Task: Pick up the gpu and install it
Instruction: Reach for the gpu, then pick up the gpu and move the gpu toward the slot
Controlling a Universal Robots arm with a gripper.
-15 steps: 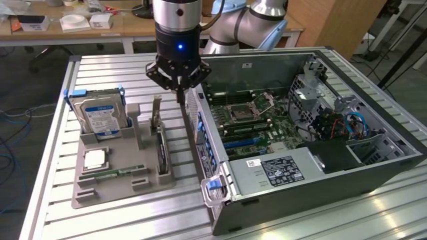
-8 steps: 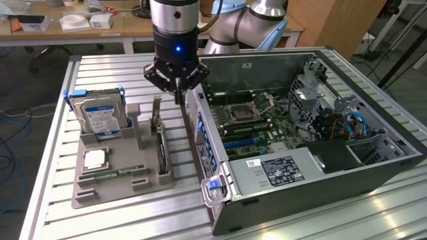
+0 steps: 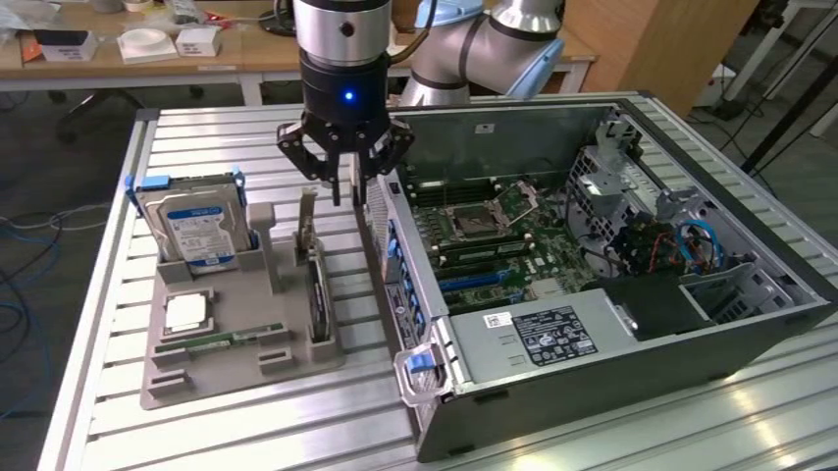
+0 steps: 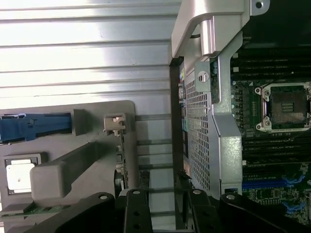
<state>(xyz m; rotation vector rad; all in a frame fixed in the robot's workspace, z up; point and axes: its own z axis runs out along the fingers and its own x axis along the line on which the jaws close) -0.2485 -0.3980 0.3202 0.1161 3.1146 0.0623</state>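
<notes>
"Exterior view first: where is the gripper (image 3: 347, 192)?"

"Above the slatted table (image 3: 92, 294), over the strip between the grey holder (image 3: 235, 378) and the open computer case (image 3: 733, 334). It hangs clear of both."

"And its fingers?"

"Apart, with a modest gap and nothing gripped. The wrist view agrees: the gripper (image 4: 167, 213) shows two dark fingers (image 4: 136, 211) with table slats in the gap."

"Where is the gpu (image 3: 312, 250)?"

"Standing on edge in a slot of the holder, its silver bracket at the end nearest the gripper. It sits just to the exterior view's left of the gripper and lower, untouched. In the wrist view the gpu (image 4: 122, 162) appears edge-on, beside one finger rather than between the two."

"What else is in the holder?"

"A hard drive (image 3: 196, 231) with a blue label stands upright toward the exterior view's left, well apart from the gripper. The case lies on its side with the motherboard (image 3: 504, 231) exposed."
</notes>
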